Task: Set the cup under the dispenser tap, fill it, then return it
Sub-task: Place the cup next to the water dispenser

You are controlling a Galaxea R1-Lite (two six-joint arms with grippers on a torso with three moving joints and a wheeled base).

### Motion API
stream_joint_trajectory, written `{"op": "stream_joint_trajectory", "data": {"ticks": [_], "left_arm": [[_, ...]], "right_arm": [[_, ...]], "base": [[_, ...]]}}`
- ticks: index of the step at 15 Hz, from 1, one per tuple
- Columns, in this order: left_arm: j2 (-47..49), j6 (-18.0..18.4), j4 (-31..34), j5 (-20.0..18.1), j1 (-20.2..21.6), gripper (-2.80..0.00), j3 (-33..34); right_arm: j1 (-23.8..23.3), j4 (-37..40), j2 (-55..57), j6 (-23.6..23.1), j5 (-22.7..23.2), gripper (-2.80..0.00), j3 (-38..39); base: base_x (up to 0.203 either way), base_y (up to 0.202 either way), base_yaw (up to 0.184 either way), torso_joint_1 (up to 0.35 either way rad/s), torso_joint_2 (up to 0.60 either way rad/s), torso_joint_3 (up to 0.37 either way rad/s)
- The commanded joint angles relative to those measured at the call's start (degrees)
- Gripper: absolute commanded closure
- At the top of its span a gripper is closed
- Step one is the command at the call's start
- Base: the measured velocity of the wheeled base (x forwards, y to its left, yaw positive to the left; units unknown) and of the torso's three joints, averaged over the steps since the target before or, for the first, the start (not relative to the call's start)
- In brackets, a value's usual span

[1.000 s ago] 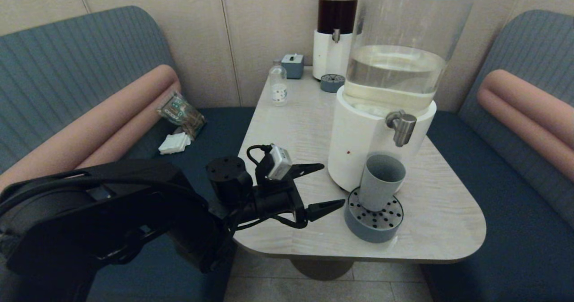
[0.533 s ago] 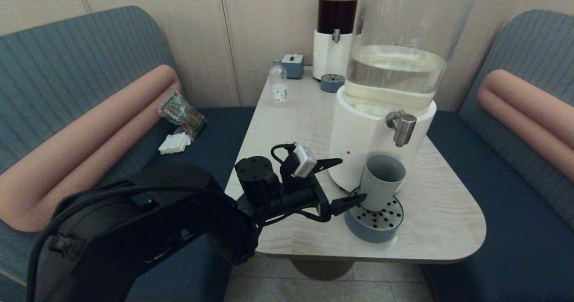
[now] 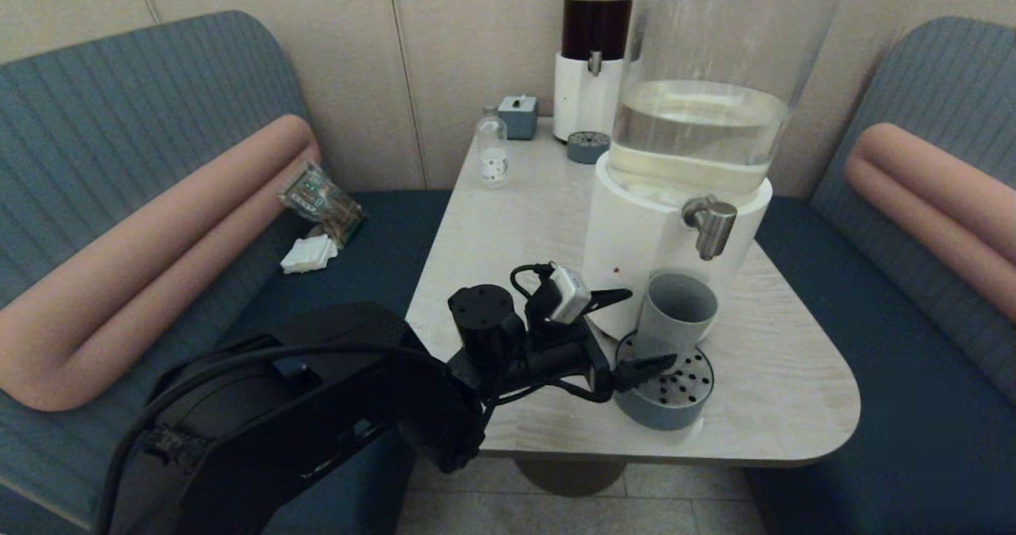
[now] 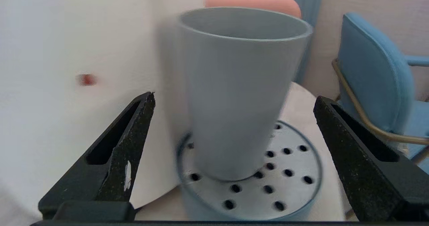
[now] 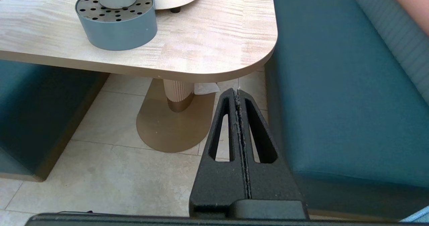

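The grey-blue cup [image 3: 673, 316] stands upright on the round perforated drip tray [image 3: 675, 404], below the brushed-steel dispenser tap [image 3: 714, 228] of the big white-based dispenser [image 3: 635, 249]. My left gripper [image 3: 649, 327] is open just left of the cup, one finger on each side of it and clear of its wall. In the left wrist view the cup [image 4: 239, 85] fills the gap ahead of the left gripper [image 4: 234, 98]. My right gripper [image 5: 238, 92] hangs shut and empty low beside the table, over the floor.
A smaller dark-liquid dispenser [image 3: 591, 51], a small clear bottle [image 3: 492, 152] and a grey box [image 3: 518, 114] stand at the table's far end. Bench seats [image 3: 873, 344] flank the table [image 3: 516, 225]. A snack packet [image 3: 321, 202] lies on the left seat.
My left arm has reached forward and right across the table, so its open fingers now straddle the cup on the drip tray. The cup has not moved.
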Motion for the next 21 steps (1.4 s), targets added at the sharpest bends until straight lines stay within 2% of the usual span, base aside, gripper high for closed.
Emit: {"op": "stream_joint_trajectory", "data": {"ticks": [1,14,15,17,21], "left_arm": [[0.5,0.0,-0.2,-0.2,-0.6,-2.8,-0.8],[5.5,-0.2,5.3,0.9,-2.1,-2.8,-11.8],[6.1,-0.2,5.1,1.1,-2.1,0.0,-12.5],[6.7,-0.2,5.3,1.5,-2.1,0.0,-14.5],[6.1,-0.2,5.3,2.7,-2.1,0.0,-14.3]], "right_arm": [[0.0,0.0,0.1,0.0,0.0,0.0,0.0],[0.0,0.0,0.1,0.0,0.0,0.0,0.0],[0.0,0.0,0.1,0.0,0.0,0.0,0.0],[0.0,0.0,0.1,0.0,0.0,0.0,0.0],[0.0,0.0,0.1,0.0,0.0,0.0,0.0]], "base": [[0.0,0.0,0.0,0.0,0.0,0.0],[0.0,0.0,0.0,0.0,0.0,0.0],[0.0,0.0,0.0,0.0,0.0,0.0],[0.0,0.0,0.0,0.0,0.0,0.0],[0.0,0.0,0.0,0.0,0.0,0.0]]}}
